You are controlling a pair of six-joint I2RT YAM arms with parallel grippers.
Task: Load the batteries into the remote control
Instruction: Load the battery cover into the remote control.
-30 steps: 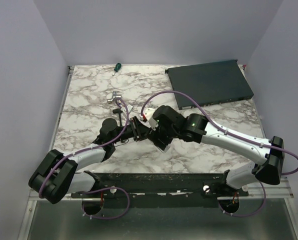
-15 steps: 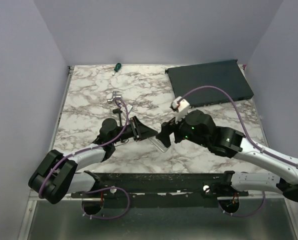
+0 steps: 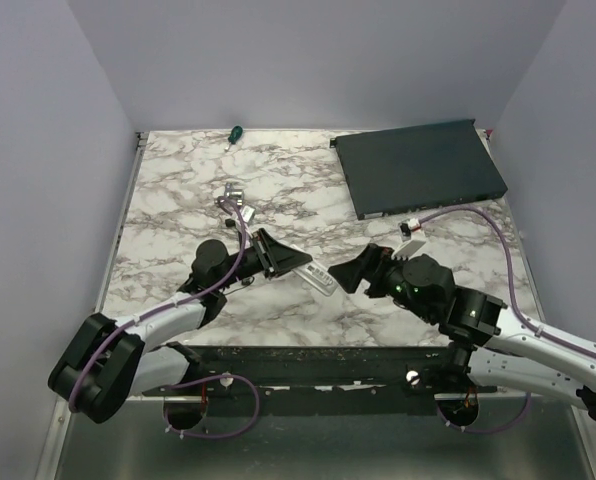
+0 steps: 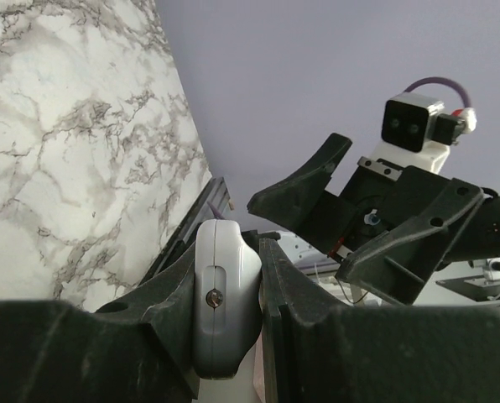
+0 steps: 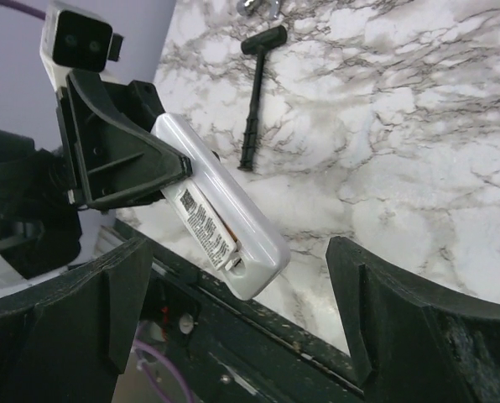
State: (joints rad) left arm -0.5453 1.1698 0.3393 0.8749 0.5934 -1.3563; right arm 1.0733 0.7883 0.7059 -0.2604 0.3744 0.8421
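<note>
White remote control (image 3: 318, 278): hovering over the marble counter (image 3: 178, 190), near the middle.
Left tool (image 3: 281, 257): pinching the remote's left end.
Right tool (image 3: 351, 272): spreading wide and backing off rightward, now clear of the remote.
Batteries: not showing clearly, so I cannot tell whether they are seated.
Meaning: right arm is probably finishing an insertion, or going for another battery.

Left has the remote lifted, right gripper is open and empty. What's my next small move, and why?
Probably ease the right gripper toward the remote control to press on its open back and check seating: the left gripper is shut on it, what looks like an orange battery shows in the slot, and no loose battery is in view.
</note>
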